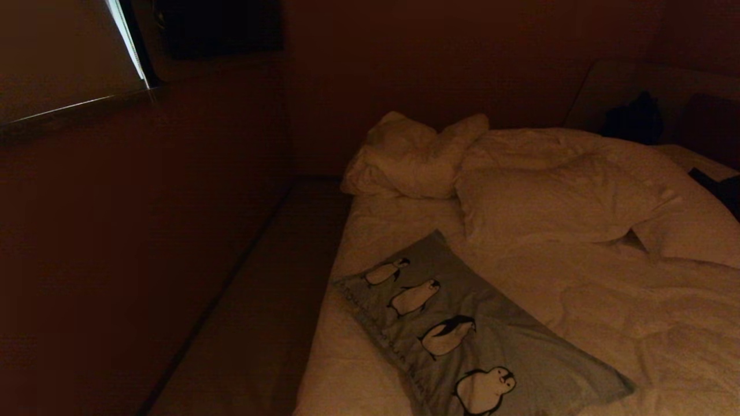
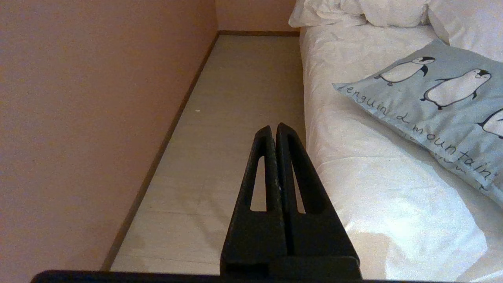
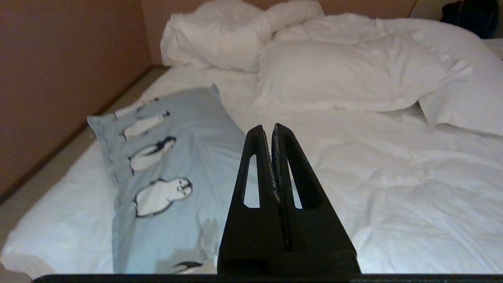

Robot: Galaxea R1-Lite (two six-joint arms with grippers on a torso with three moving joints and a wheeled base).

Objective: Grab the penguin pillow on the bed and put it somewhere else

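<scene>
The penguin pillow (image 1: 462,323) lies on the bed (image 1: 607,312) near its left edge, the plain pillows (image 1: 555,202) behind it and the floor (image 1: 243,323) to the left.

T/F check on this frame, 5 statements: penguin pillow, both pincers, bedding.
1. The penguin pillow lies on the bed. True.
2. The right pincer grips the pillow. False: it is shut on nothing, above the bed.
3. The left pincer is open. False: shut, over the floor beside the bed.
4. A white pillow lies beyond the penguin pillow. True.
5. The penguin pillow is on the floor. False: on the bed.
</scene>
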